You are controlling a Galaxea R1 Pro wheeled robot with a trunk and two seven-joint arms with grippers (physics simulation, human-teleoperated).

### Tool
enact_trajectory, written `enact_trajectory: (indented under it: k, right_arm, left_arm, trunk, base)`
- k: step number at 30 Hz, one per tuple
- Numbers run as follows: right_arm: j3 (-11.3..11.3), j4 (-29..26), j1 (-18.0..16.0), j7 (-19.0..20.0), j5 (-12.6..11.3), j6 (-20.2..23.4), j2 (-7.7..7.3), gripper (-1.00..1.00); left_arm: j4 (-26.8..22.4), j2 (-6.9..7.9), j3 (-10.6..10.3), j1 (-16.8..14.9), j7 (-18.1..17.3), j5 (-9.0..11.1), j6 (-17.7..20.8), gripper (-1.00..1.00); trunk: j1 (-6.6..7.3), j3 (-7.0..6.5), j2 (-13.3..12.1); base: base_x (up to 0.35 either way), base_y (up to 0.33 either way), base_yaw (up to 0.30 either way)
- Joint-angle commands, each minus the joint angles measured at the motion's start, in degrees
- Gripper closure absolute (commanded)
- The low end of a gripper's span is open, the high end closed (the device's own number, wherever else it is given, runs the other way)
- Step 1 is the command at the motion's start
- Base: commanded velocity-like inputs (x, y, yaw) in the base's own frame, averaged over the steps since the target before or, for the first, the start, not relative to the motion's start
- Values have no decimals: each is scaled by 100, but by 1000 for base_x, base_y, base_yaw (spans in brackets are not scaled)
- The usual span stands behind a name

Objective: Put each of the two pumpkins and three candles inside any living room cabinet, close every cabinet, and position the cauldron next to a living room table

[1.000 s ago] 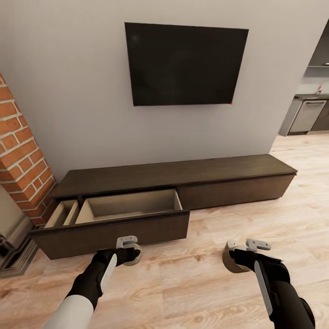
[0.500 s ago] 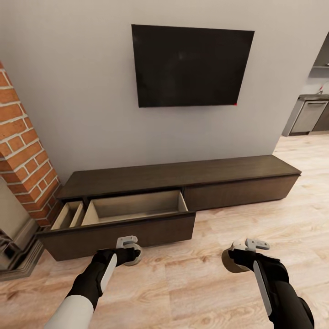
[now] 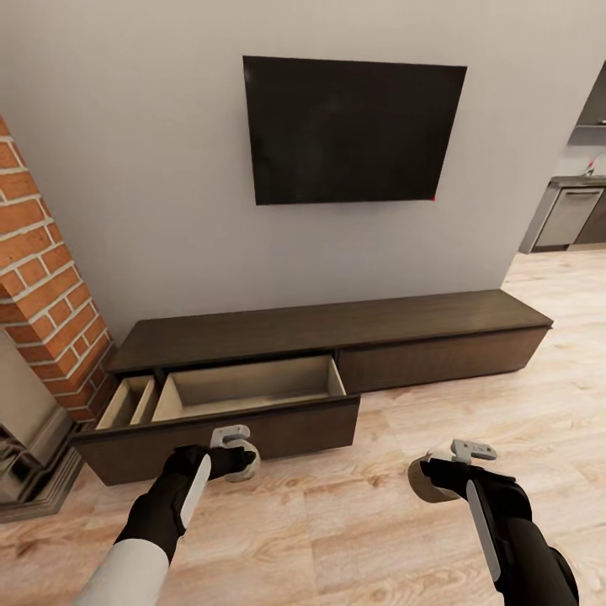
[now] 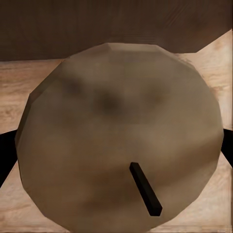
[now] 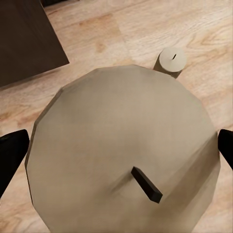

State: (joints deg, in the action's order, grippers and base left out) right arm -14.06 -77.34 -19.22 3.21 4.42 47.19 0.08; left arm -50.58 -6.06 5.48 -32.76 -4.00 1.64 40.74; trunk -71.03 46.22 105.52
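Note:
The long dark-brown cabinet (image 3: 337, 324) stands against the wall, with one wide, divided, pale-lined drawer (image 3: 252, 385) pulled out at its left end. Just in front of the open drawer front, my left gripper (image 3: 239, 461) is shut on a candle (image 4: 116, 131); its pale top and black wick face the left wrist camera. To the right, over the wood floor, my right gripper (image 3: 434, 476) is shut on a second candle (image 5: 121, 155). Another candle (image 5: 172, 60) shows small on the floor in the right wrist view. Pumpkins, cauldron and table are out of view.
A brick fireplace (image 3: 42, 278) stands at the left beside the cabinet. A black TV (image 3: 353, 126) hangs on the wall above it. A kitchen opening with a steel appliance (image 3: 572, 215) lies far right. Wood floor (image 3: 353, 522) spreads in front.
The head camera has shifted a little, so the whole scene sits slightly lower and to the right. My left gripper with its candle has risen closer to the open drawer front. The right arm holds still.

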Motion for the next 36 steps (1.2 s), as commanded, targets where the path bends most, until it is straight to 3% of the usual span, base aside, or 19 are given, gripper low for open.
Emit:
enact_trajectory:
  k: [1, 7, 10, 14, 24, 36]
  right_arm:
    - [-5, -7, -3, 33, 45, 27, 1, 100]
    - [-8, -7, -3, 23, 43, 27, 1, 100]
    - [-2, -4, -3, 19, 49, 33, 1, 100]
    - [-12, -8, -7, 21, 48, 77, -6, 100]
    - [-7, 296, -15, -34, 46, 122, 0, 100]
    - [-2, 437, -21, -143, 23, 131, 1, 100]
  left_arm:
    - [-67, -3, 18, -2, -11, 5, 170, 100]
    - [-686, -8, -1, -83, 4, 5, 1598, 100]
    - [-779, -7, -6, -243, 8, -52, 1903, 100]
    - [-772, 0, -23, -467, 40, -140, 1926, 100]
    - [-681, -14, -27, -534, 331, -200, 1926, 100]
    - [-752, -1, -30, -530, 409, -189, 1926, 100]
  trunk:
    - [23, -13, -39]
    - [155, -121, -280]
    - [221, -174, -400]
    - [308, -246, -561]
    - [528, -426, -962]
    - [528, -426, -962]
  base:
    - [0, 0, 0]
    - [0, 0, 0]
    - [0, 0, 0]
    - [0, 0, 0]
    - [0, 0, 0]
    - [83, 0, 0]
